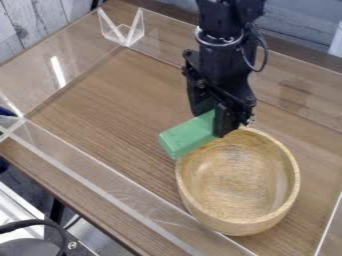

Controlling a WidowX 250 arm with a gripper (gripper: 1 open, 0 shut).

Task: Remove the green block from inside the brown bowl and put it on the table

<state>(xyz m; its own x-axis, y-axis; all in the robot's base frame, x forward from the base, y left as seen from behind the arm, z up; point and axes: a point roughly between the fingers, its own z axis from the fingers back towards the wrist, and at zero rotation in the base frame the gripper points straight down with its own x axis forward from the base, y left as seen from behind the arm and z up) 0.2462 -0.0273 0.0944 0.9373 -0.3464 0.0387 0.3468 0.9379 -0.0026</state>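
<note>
Green block (189, 136) is pinched in the closed gripper (221, 125), hanging tilted just outside the brown bowl (241, 185) rim, bowl below and to one side of the gripper. Carrying step: next, move up and to the left, away from the bowl.

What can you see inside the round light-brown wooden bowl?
The round light-brown wooden bowl shows only bare wood grain inside. The flat green block is outside its rim, held in the black gripper. The near inner wall is hidden by the rim.
</note>
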